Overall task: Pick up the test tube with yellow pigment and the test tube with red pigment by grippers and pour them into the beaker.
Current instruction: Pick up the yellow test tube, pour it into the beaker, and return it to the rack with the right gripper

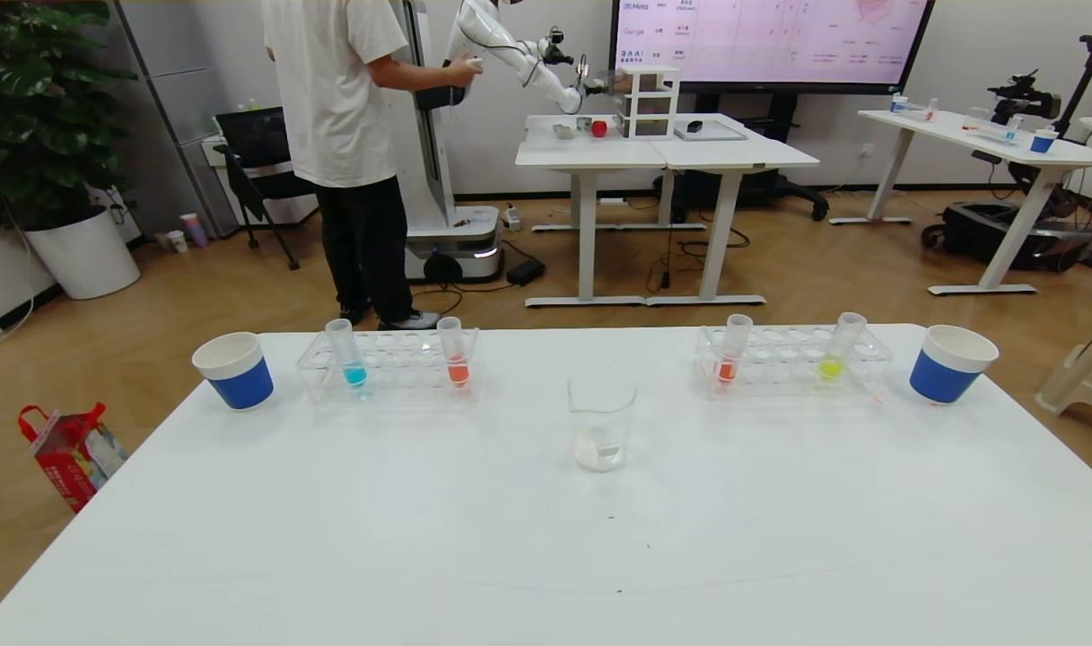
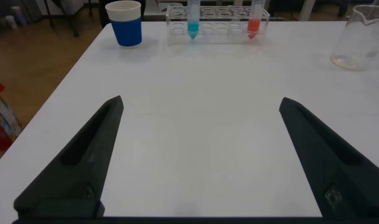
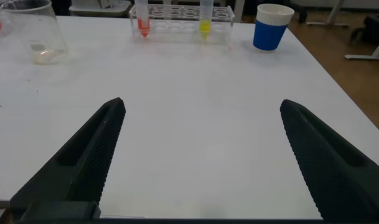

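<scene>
Head view first: nothing's really started as far as I can tell. The beaker [image 1: 602, 422] sits mid-table with only a pale smear at the bottom, no colour in it. The yellow tube [image 1: 838, 353] is parked in the right rack [image 1: 792, 362] at about 2 o'clock from the beaker, with a red tube [image 1: 732, 353] in the same rack at about 1 o'clock. The left rack [image 1: 388, 365], around 10 o'clock, has another red tube [image 1: 453, 353] plus a blue tube [image 1: 347, 354]. Neither gripper shows up here, so both pick-ups and both pours are left to do.

Left wrist view: the left gripper [image 2: 201, 162] hangs over bare table [image 2: 195, 81], jaws spread wide, holding and touching nothing. The left rack is well ahead at 12 o'clock, a blue cup [image 2: 126, 23] beside it.

Right wrist view: same deal, the right gripper [image 3: 201, 158] is spread wide and empty, and the yellow tube stands in its rack far ahead at 12 o'clock.
</scene>
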